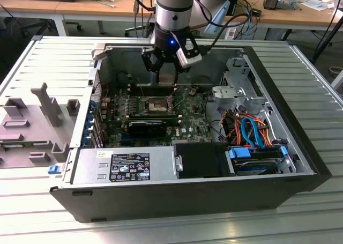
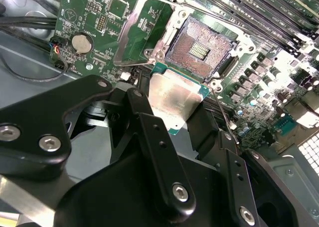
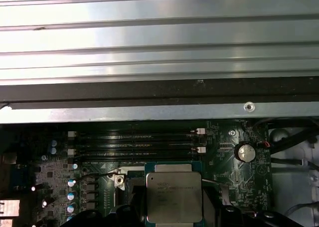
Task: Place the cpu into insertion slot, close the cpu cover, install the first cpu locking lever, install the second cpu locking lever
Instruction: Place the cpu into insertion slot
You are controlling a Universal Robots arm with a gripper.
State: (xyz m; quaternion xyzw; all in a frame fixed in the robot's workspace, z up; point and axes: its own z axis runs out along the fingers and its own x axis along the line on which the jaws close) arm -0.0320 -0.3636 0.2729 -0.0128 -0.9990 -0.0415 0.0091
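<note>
**Exterior view:** The gripper [image 1: 166, 73] hangs inside the open case [image 1: 187, 201], just above the board and near the slot [image 1: 155, 102].

**Second wrist view:** The fingers [image 2: 154, 137] are clamped on the cpu [image 2: 172, 95] by two opposite edges. The cpu is held clear of the slot, beside one corner, and is not seated. The slot's contact field is bare. The cover [image 2: 127, 37] is swung open beside the slot. A wire lever [image 2: 224, 111] stands unlatched.

**First wrist view:** The cpu shows its metal top, with the memory slots [image 3: 139, 142] near it.

**Status, as judged:** The cpu is grasped, and none of the four steps is done yet.
</note>
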